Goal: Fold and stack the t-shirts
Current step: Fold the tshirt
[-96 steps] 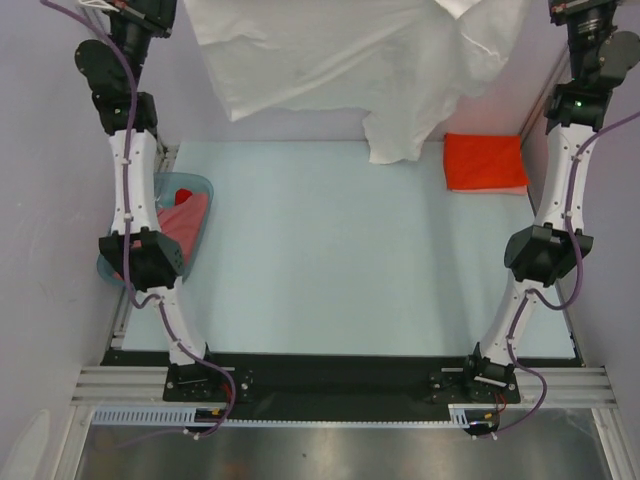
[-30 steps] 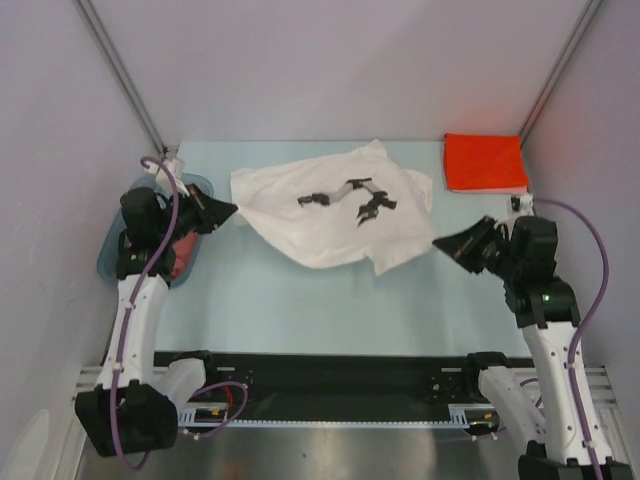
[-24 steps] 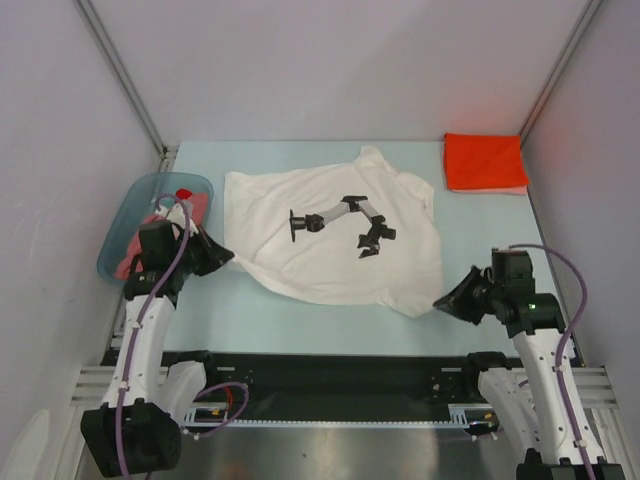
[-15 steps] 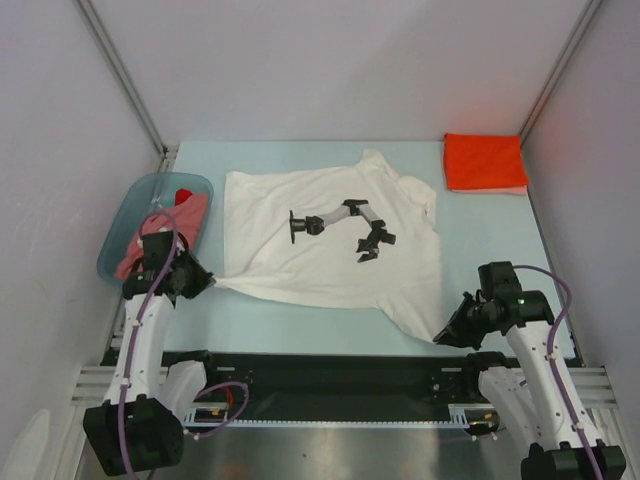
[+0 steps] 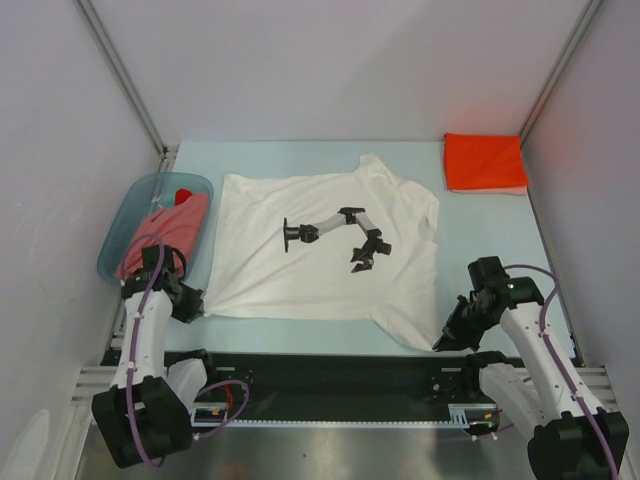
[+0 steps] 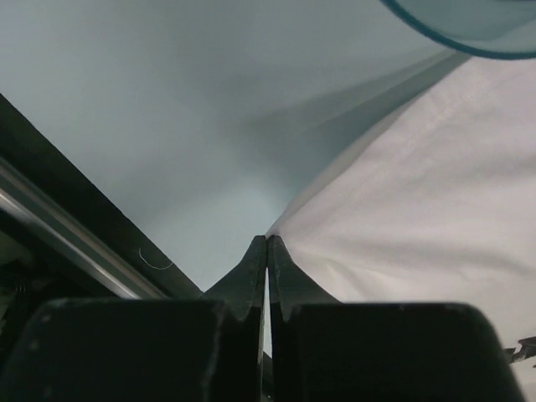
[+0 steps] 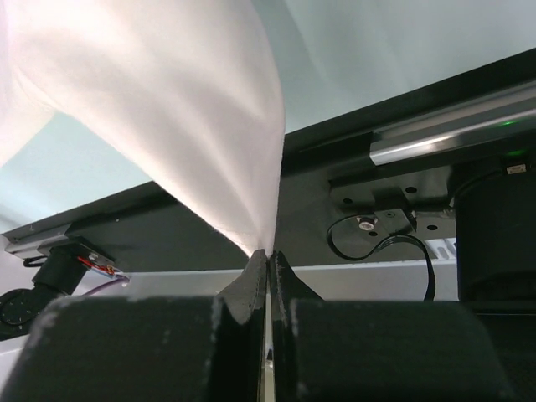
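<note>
The large white t-shirt (image 5: 262,268) with a small black print (image 5: 335,236) lies spread flat on the pale table. My left gripper (image 5: 197,303) is shut on its near-left hem corner, low by the table's front edge. My right gripper (image 5: 440,343) is shut on the near-right corner, which is pulled to a point over the black rail. In the left wrist view the white t-shirt (image 6: 419,193) meets the shut gripper (image 6: 266,240). In the right wrist view the white t-shirt (image 7: 184,109) rises from the pinched gripper (image 7: 266,254). A folded orange-red t-shirt (image 5: 484,162) sits at the back right.
The blue-grey basin (image 5: 118,240) at the left holds a salmon-pink tee (image 5: 172,226) and a red one (image 5: 183,194); the basin's rim (image 6: 452,33) shows in the left wrist view. A black base rail (image 5: 330,372) runs along the near edge. Grey walls close in both sides.
Both arms came down from high up and drew the white t-shirt toward the near edge, spreading it flat from where it hung in the air. Both grippers stayed shut on its corners.
</note>
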Controlling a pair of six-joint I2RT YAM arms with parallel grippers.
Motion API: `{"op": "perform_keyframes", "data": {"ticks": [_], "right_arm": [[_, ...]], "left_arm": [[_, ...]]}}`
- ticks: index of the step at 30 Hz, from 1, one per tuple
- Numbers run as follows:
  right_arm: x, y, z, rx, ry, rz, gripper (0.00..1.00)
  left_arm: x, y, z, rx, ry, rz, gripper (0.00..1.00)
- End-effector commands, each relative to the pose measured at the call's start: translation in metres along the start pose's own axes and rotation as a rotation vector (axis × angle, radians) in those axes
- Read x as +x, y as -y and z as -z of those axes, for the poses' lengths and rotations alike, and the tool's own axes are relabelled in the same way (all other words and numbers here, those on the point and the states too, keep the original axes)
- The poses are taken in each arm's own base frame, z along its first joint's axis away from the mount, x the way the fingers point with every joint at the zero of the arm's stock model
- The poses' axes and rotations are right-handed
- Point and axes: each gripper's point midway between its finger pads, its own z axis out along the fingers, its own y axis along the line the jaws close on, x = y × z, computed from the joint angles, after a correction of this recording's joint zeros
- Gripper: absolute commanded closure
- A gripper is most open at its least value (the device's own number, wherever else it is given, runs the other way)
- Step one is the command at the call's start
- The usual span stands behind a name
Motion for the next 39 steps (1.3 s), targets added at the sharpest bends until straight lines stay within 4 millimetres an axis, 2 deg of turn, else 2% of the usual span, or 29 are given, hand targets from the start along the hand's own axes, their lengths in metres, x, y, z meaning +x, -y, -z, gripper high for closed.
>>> {"op": "perform_keyframes", "data": {"ticks": [1,4,5,6,8,9,10,12,13,14,15,16,17,19,21,22,23,25,26,27,28,29,30,32,33,34,35,39], "right_arm": [[-0.005,-0.004,0.003,0.021,0.003,-0.025,1.00],[-0.017,-0.011,0.004,0.028,0.014,-0.025,1.00],[-0.025,-0.018,0.010,0.016,0.035,0.000,0.98],[-0.032,-0.021,0.013,0.032,0.034,0.000,0.87],[-0.050,-0.028,0.023,0.048,0.094,0.037,0.71],[-0.063,-0.040,0.036,0.027,0.147,0.076,0.64],[-0.076,-0.045,0.037,0.028,0.187,0.093,0.47],[-0.095,-0.058,0.045,0.004,0.246,0.135,0.37],[-0.117,-0.071,0.050,-0.015,0.308,0.174,0.28],[-0.130,-0.078,0.052,-0.029,0.347,0.192,0.25],[-0.144,-0.083,0.054,-0.033,0.384,0.206,0.24],[-0.169,-0.098,0.062,-0.058,0.472,0.251,0.23],[-0.186,-0.101,0.057,-0.046,0.483,0.246,0.23],[-0.217,-0.114,0.058,-0.067,0.532,0.251,0.23],[-0.247,-0.131,0.054,-0.087,0.548,0.258,0.24],[-0.262,-0.129,0.057,-0.088,0.563,0.235,0.24],[-0.277,-0.138,0.054,-0.094,0.564,0.236,0.24],[-0.295,-0.156,0.055,-0.153,0.586,0.250,0.26],[-0.304,-0.168,0.060,-0.188,0.601,0.262,0.27],[-0.314,-0.174,0.050,-0.200,0.585,0.265,0.27],[-0.322,-0.186,0.050,-0.232,0.594,0.282,0.31],[-0.327,-0.193,0.049,-0.241,0.600,0.292,0.31],[-0.343,-0.204,0.049,-0.255,0.622,0.315,0.30],[-0.356,-0.214,0.045,-0.276,0.638,0.336,0.29],[-0.364,-0.225,0.051,-0.310,0.652,0.359,0.29],[-0.373,-0.224,0.038,-0.296,0.627,0.347,0.29],[-0.378,-0.224,0.034,-0.287,0.618,0.342,0.28],[-0.388,-0.228,0.024,-0.265,0.588,0.370,0.27]], "left_arm": [[-0.005,-0.008,-0.003,-0.057,0.007,0.097,0.97],[0.003,-0.013,-0.013,-0.067,-0.031,0.133,0.71],[0.008,-0.016,-0.017,-0.076,-0.054,0.142,0.50],[0.009,-0.014,-0.018,-0.072,-0.061,0.149,0.37],[0.013,-0.013,-0.020,-0.069,-0.085,0.147,0.22],[0.012,-0.013,-0.019,-0.071,-0.081,0.144,0.18],[0.007,-0.010,-0.016,-0.065,-0.069,0.130,0.17],[0.003,-0.011,-0.014,-0.082,-0.056,0.105,0.16],[-0.004,-0.006,-0.010,-0.070,-0.039,0.086,0.16],[-0.007,-0.003,-0.008,-0.071,-0.032,0.071,0.15],[-0.009,-0.002,-0.007,-0.086,-0.021,0.032,0.15],[-0.012,0.001,-0.004,-0.086,-0.008,0.004,0.15],[-0.020,0.011,0.003,-0.065,0.017,-0.021,0.14],[-0.025,0.021,0.008,-0.068,0.035,-0.097,0.14],[-0.031,0.038,0.020,-0.032,0.059,-0.157,0.14],[-0.030,0.044,0.021,-0.016,0.044,-0.196,0.14],[-0.033,0.060,0.026,0.044,0.058,-0.237,0.14],[-0.031,0.079,0.031,0.128,0.060,-0.374,0.16],[-0.027,0.107,0.037,0.259,0.058,-0.437,0.18],[-0.020,0.123,0.041,0.346,0.033,-0.489,0.18],[-0.016,0.135,0.044,0.415,0.026,-0.559,0.11],[-0.003,0.159,0.050,0.548,-0.034,-0.601,0.10],[0.002,0.169,0.052,0.602,-0.050,-0.632,0.09],[0.010,0.192,0.056,0.661,-0.060,-0.717,0.11],[0.014,0.198,0.057,0.664,-0.049,-0.773,0.11],[0.015,0.204,0.058,0.668,-0.045,-0.803,0.12],[0.014,0.214,0.067,0.686,-0.029,-0.831,0.14],[0.033,0.243,0.081,0.764,0.011,-0.985,0.15]]}}
